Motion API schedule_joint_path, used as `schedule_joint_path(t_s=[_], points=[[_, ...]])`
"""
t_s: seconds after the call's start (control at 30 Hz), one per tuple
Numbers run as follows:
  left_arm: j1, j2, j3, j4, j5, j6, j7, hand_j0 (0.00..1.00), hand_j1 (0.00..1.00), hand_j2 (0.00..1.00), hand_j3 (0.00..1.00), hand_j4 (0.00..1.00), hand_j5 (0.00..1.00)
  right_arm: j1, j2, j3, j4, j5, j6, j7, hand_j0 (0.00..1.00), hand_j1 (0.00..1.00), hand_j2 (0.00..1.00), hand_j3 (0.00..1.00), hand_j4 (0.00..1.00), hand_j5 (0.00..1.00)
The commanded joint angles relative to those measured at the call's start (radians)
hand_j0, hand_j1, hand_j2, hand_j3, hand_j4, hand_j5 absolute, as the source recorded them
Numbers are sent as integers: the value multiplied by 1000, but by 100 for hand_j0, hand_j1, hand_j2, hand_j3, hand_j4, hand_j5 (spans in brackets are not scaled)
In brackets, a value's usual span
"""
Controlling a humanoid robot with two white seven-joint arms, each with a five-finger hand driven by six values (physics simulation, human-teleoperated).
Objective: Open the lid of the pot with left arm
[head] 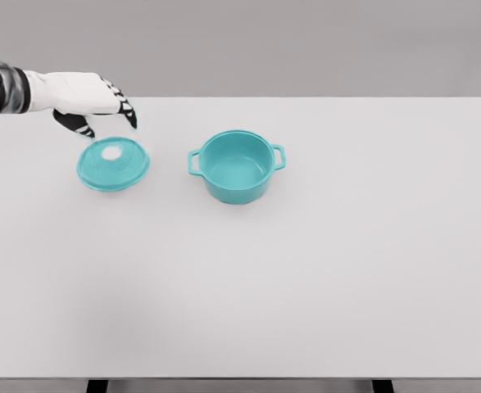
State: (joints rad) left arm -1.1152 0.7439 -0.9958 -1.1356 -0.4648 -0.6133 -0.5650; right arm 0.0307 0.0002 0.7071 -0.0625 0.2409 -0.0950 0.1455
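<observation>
The left hand [93,102] sits in the upper left of the frame, fingers loosely spread and holding nothing, just above the teal lid [113,164]. The lid lies flat on the white table [322,278] — white knob up, left of centre. To its right, apart from it, stands the open teal pot [237,166] with 2 side handles.

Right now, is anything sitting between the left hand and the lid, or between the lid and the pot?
Nothing visible. The left hand hovers just above and behind the lid, fingers relaxed, holding nothing. The lid lies on the table, left of the open pot, with only bare tabletop between them.
</observation>
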Motion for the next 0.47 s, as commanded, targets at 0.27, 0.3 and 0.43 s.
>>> schedule_joint_path(t_s=[0.27,0.3,0.43], points=[[43,86,23,232,224,2,0,100,100,100,100,100,100,0,0,0,0,0,0,0,100,100,100,100,100,100],[54,91,52,270,224,2,2,100,100,100,100,100,100,0,0,0,0,0,0,0,100,100,100,100,100,100],[78,92,74,301,224,2,2,100,100,100,100,100,100,0,0,0,1,0,0,0,100,100,100,100,100,100]])
